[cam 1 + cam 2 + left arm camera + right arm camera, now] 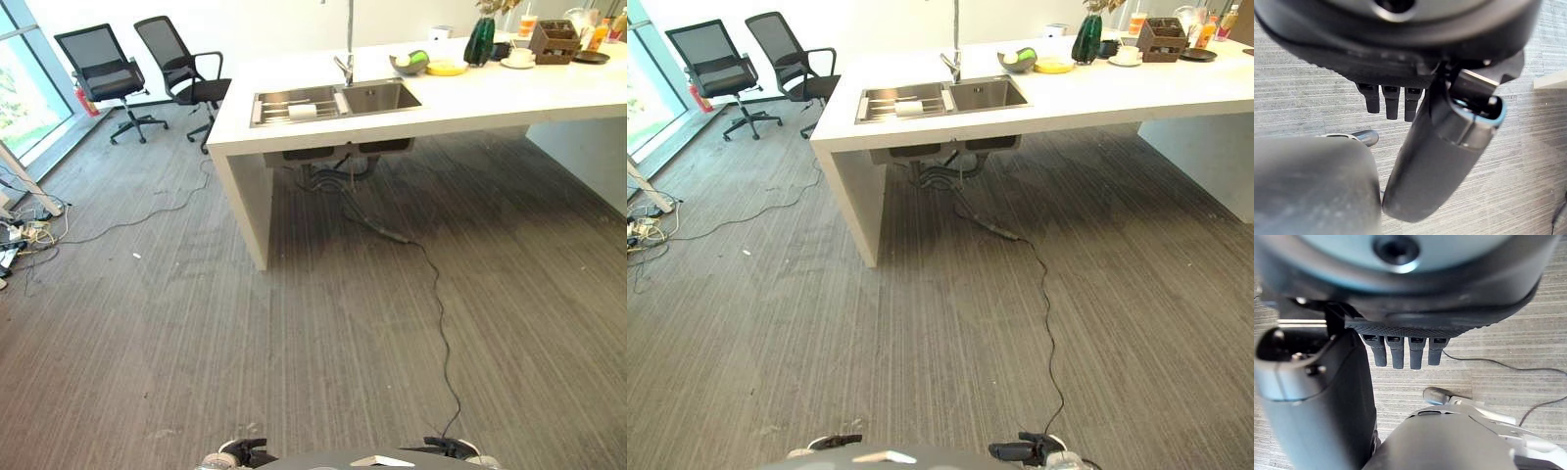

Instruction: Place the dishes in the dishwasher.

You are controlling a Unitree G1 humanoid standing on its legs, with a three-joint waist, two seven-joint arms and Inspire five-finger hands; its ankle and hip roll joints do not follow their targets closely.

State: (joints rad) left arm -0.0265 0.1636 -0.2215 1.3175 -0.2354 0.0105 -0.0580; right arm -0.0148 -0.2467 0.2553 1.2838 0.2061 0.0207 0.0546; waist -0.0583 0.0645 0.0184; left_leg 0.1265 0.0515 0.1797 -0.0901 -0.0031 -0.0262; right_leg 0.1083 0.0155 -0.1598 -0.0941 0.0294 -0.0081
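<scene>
I stand on the grey striped floor point(323, 333), well back from a long white bench point(509, 98) that runs across the far side of the room. My left robot hand point(1391, 100) hangs beside me over the floor, its fingers point(1392, 104) straight and relaxed, holding nothing. My right robot hand point(1405, 350) hangs the same way on the other side, fingers point(1399, 355) straight in a row, empty.

The dishes sit far from both hands, up on the bench. A grey bowl point(409, 64) with something green in it stands just behind the right corner of the double sink point(335, 101), and a yellow plate point(447, 68) lies just beside the bowl. Further along are a dark green vase point(480, 41), a white cup on its saucer point(518, 58), a brown wooden caddy point(554, 42) and a dark plate point(592, 57) near the bench's far end. The left sink basin holds a rack with a white roll-like item point(304, 112) on it; the right basin looks bare. A tall faucet point(347, 44) rises behind the sink.

Two black office chairs point(147, 69) stand to the left of the bench near the window, with a small red fire extinguisher point(87, 101) just beside them. Cables and a power strip point(24, 233) lie tangled at the left edge of the floor.
</scene>
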